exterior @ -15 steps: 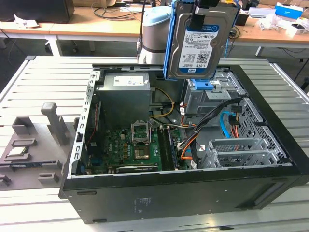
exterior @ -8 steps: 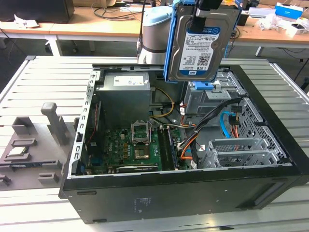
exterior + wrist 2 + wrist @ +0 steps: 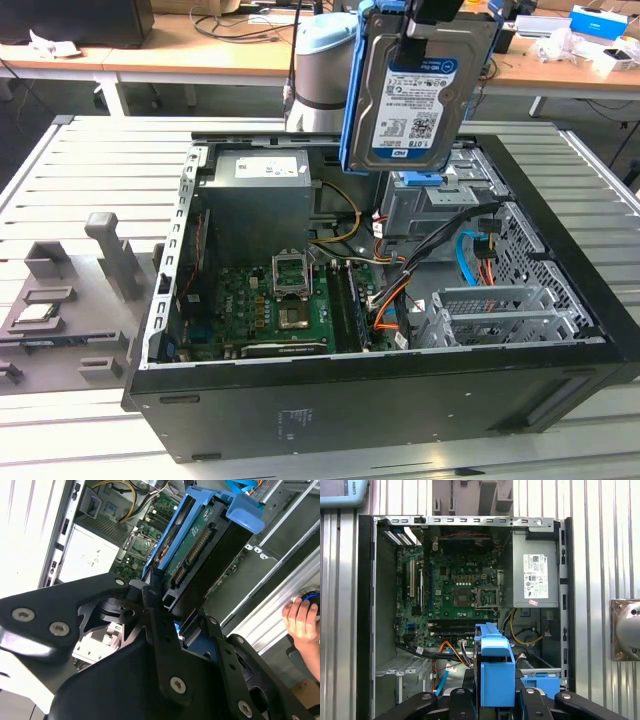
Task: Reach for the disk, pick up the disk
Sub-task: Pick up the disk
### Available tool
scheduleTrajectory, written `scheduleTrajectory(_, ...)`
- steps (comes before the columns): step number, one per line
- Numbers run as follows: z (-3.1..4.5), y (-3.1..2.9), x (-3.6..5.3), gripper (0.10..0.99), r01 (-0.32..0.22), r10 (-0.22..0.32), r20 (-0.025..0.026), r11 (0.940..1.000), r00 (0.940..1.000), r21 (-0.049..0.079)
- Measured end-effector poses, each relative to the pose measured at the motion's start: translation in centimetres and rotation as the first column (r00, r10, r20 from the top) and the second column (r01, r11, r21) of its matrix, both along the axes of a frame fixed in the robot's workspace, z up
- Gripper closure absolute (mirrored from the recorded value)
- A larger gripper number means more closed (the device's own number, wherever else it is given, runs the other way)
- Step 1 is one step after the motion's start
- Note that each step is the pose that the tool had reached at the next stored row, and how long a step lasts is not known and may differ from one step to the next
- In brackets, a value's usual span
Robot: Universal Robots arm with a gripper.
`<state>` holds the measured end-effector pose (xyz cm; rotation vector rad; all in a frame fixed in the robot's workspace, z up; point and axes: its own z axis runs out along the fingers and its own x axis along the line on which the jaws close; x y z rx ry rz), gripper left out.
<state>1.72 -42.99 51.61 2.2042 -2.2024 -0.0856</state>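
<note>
The black two-fingered gripper [image 3: 432, 12] is clamping the flat silver-grey disk in its blue plastic rail [image 3: 415, 95], holding it upright, high above the open black computer case [image 3: 380, 400]. The pick-up looks complete, calling only for a steady hold.

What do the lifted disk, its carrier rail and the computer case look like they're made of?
The disk: apparently bare metal, dull silver-grey, with a glossy paper-like label. The carrier rail: likely moulded plastic, uniform bright blue, rounded edges. The computer case: probably sheet metal, perforated grey inside, with a matte black outer panel.
</note>
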Motion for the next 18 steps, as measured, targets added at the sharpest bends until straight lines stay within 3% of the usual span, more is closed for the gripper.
scheduleTrajectory(18, -0.06, -2.19, 0.0, 0.722, 0.0, 0.0, 0.0, 1.0, 1.0, 0.0)
